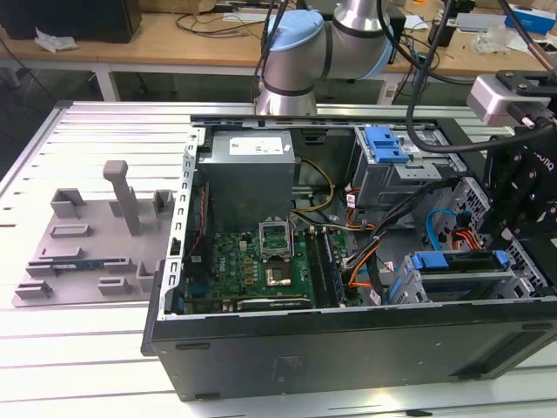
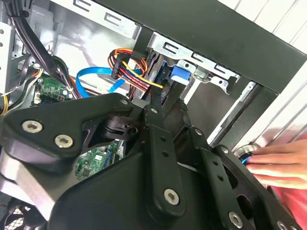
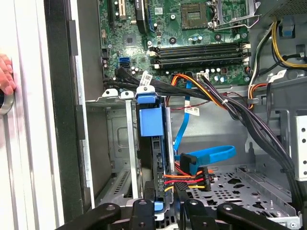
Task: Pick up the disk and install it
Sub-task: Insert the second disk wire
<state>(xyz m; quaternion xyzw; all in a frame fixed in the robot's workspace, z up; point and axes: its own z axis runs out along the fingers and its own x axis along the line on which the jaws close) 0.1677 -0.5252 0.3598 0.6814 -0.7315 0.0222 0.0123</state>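
In metal drive cage (image 3: 120, 143): flat disk (image 3: 154, 158) (blue plastic bracket), black hand (image 3: 160, 211) above.

Arm (image 1: 322, 52) bent low — pincer (image 3: 165, 207) pointing down.

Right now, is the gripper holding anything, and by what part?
Cannot tell. The gripper sits at the disk standing in its bay, at the cabled end, but the fingertips' contact is hidden.
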